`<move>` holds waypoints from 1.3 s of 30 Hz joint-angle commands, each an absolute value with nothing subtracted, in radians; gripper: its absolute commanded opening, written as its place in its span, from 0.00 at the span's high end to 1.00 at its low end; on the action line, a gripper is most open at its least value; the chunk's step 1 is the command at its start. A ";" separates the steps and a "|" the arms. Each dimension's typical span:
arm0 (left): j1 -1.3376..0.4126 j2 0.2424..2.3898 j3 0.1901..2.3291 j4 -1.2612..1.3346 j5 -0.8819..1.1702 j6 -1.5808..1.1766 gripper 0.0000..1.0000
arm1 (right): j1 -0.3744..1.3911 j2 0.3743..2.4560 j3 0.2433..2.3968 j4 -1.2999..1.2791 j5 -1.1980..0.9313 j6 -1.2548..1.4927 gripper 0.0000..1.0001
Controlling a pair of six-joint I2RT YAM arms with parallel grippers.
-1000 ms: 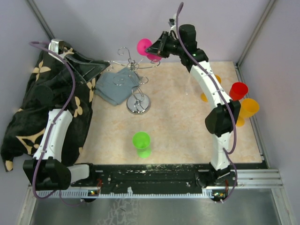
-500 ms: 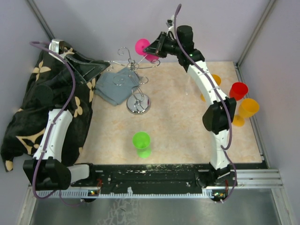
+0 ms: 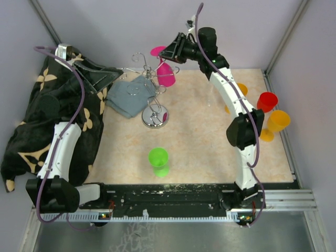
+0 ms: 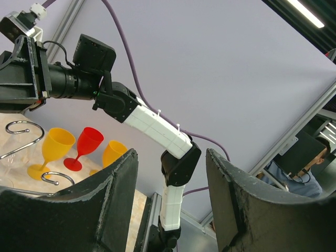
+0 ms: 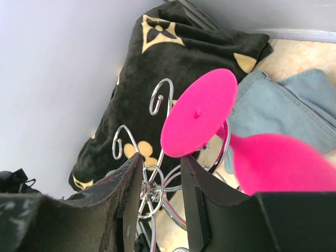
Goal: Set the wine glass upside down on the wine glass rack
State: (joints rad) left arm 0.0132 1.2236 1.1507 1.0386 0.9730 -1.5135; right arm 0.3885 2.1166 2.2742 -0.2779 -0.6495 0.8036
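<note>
Right claw [image 5: 161,160] is up at the far side of the counter [image 3: 210,152], beside the top of the rack [image 3: 155,117]. Its jaws are parted partway, with nothing clamped between them. Its fingertips sit right at the lower edge of the foot of the pink glass [image 5: 198,113]; I cannot tell whether they touch it.

The pink glass hangs upside down on the rack. Its round foot is uppermost, its stem runs through one of the curled wire loops on the rack's right side, and its bowl hangs below that loop, above the counter. The rack stands on its shiny round base near the far middle of the counter.

Left claw [image 4: 170,155] is partly open and holds nothing. It hovers over a black cloth [image 3: 31,121] with tan flower marks, heaped along the left edge of the counter, well apart from the pink glass. A grey-blue cloth [image 3: 128,97] lies on the counter between the black cloth and the rack's base.

A green glass [image 3: 158,156] stands upright near the front middle of the counter, well apart from the rack. At the right edge stands a red glass [image 3: 267,100], with an orange glass [image 3: 278,121] just beside it on the near side. A second orange glass [image 3: 243,89] is partly hidden behind the right arm [image 3: 231,92].
</note>
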 commanded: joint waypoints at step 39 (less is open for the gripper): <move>-0.052 0.974 1.073 -0.092 0.873 -0.683 0.40 | 0.383 1.527 1.806 -0.264 -0.449 0.602 0.63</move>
State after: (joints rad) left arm -0.0284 1.0245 1.1202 0.2153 0.9520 -0.9134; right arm 0.3878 1.6321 1.8496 -0.3145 -0.4831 0.6373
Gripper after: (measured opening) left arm 0.602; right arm 0.365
